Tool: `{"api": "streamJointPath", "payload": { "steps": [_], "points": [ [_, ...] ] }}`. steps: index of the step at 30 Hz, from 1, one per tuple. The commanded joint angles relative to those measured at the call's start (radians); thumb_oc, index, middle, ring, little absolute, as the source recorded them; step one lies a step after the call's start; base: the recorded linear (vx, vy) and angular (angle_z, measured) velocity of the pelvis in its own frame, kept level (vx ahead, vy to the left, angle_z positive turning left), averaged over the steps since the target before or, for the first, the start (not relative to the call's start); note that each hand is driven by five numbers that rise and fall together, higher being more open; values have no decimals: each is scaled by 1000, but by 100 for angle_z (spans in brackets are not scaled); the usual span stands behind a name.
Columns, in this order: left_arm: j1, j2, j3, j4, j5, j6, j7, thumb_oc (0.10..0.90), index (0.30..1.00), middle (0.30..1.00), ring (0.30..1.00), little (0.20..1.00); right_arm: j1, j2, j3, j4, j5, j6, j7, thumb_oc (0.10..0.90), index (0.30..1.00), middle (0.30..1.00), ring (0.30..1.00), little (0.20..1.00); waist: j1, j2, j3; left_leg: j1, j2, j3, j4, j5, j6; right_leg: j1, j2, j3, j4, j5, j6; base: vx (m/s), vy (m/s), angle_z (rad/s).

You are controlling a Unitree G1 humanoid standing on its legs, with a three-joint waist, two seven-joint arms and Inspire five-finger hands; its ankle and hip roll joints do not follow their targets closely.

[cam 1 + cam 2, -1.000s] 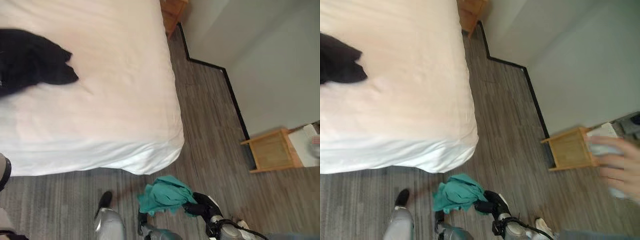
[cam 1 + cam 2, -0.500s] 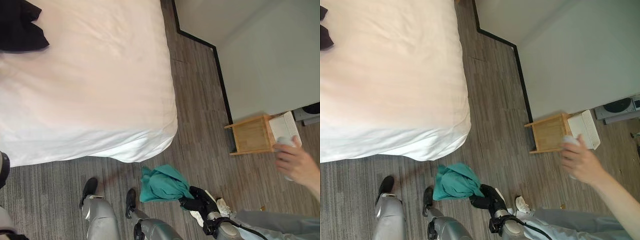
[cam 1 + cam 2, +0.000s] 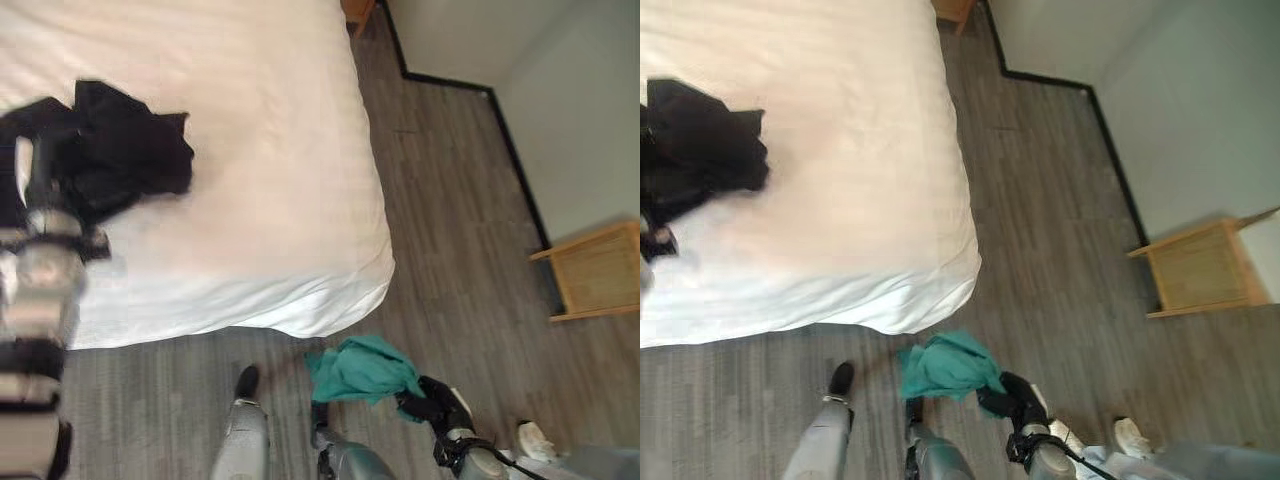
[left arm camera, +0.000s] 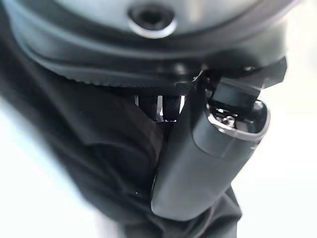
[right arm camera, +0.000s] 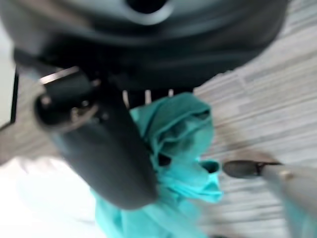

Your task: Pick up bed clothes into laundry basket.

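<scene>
- My left hand (image 3: 38, 170) is out over the bed (image 3: 280, 150), right at the black garment (image 3: 125, 150) that lies crumpled on the white sheet near the bed's left side. In my left wrist view the thumb rests against the dark cloth (image 4: 99, 163), but my fingers are hidden, so I cannot tell whether they have closed on it.
- I judge this piece as reached for, not yet lifted: it lies flat on the sheet.
- Further right and lower, my right hand (image 3: 432, 404) hangs above the wood-look floor (image 3: 450, 250) just off the bed's corner, curled tight round a bunched teal garment (image 3: 362, 368). My right wrist view shows the teal cloth (image 5: 173, 148) gathered against my thumb and palm, clear of the floor.
- So one piece is in my grasp and off the bed, and one is still on it.
- I see no laundry basket, so neither piece is delivered; by my reckoning the task is at most half way, with both drops left to do.
- At the far right a small wooden stand (image 3: 598, 270) sits against the grey wall (image 3: 590, 110), well apart from both hands.
- Writing and brands: I can read no label, tag or print on either garment, the bed or the stand.
</scene>
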Motion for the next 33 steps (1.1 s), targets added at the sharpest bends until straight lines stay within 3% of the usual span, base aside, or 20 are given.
{"api": "streamJointPath", "payload": {
  "steps": [1,3,9,18,25,29,30,31,32,33],
  "points": [
    [182,-103,85,-98,-46,-107,-10,400,300,300,300,300,40,-61,-103,-159,-36,-61,-34,400,300,300,300,300,54,65,-145,143,1,-69,-323,121,-10,59,-19,-46,104,-143,15,20,-40,21],
    [287,-191,112,-140,-71,-102,-38,400,300,300,300,300,22,-69,-117,-220,-51,-66,-41,400,300,300,300,300,68,100,-162,160,-8,-81,-324,127,-13,81,-21,-57,104,-150,8,9,-22,27],
    [435,-354,117,-211,-125,-80,-98,400,300,300,300,300,-19,-45,-108,-436,-27,-84,-19,400,300,300,300,300,127,153,-197,194,-32,-108,-307,132,-18,157,-23,-85,77,-162,-10,-8,-63,19],
    [473,-458,94,-310,-157,-86,-113,400,300,300,300,300,32,-19,-70,-541,-5,-79,24,400,300,300,300,300,172,179,-238,216,-60,-163,-320,159,-28,222,-16,-159,69,-191,-28,-21,-59,30],
    [464,-485,73,-325,-147,-90,-98,400,300,300,300,300,70,-9,-75,-562,-11,-72,18,400,300,300,300,300,169,198,-248,228,-63,-195,-334,185,-45,245,5,-197,87,-219,-46,-48,-64,20],
    [456,-464,70,-355,-106,-97,-90,400,300,300,300,300,57,-43,-72,-555,-1,-79,12,400,300,300,300,300,137,214,-205,209,-39,-178,-331,213,-66,214,36,-145,106,-217,-72,-169,-72,5],
    [461,-478,74,-381,-115,-102,-91,400,300,300,300,300,41,-64,-63,-550,-2,-82,13,400,300,300,300,300,119,207,-178,202,-28,-155,-308,200,-66,193,40,-101,101,-202,-77,-176,-53,-4],
    [460,-479,75,-382,-115,-102,-91,400,300,300,300,300,39,-65,-63,-549,-2,-82,13,400,300,300,300,300,123,210,-179,197,-25,-152,-307,202,-66,189,43,-97,98,-196,-76,-206,-53,-28],
    [452,-479,77,-388,-109,-107,-88,400,300,300,300,300,9,-89,-57,-542,-5,-87,9,400,300,300,300,300,120,195,-157,191,-35,-181,-251,177,-68,164,41,-47,109,-177,-76,-241,-34,-69],
    [451,-485,88,-403,-111,-115,-85,400,300,300,300,300,-42,-100,-41,-519,8,-98,-7,400,300,300,300,300,113,172,-139,206,-51,-244,-184,109,-64,115,48,27,129,-149,-74,-302,-35,-97]
  ]
}}
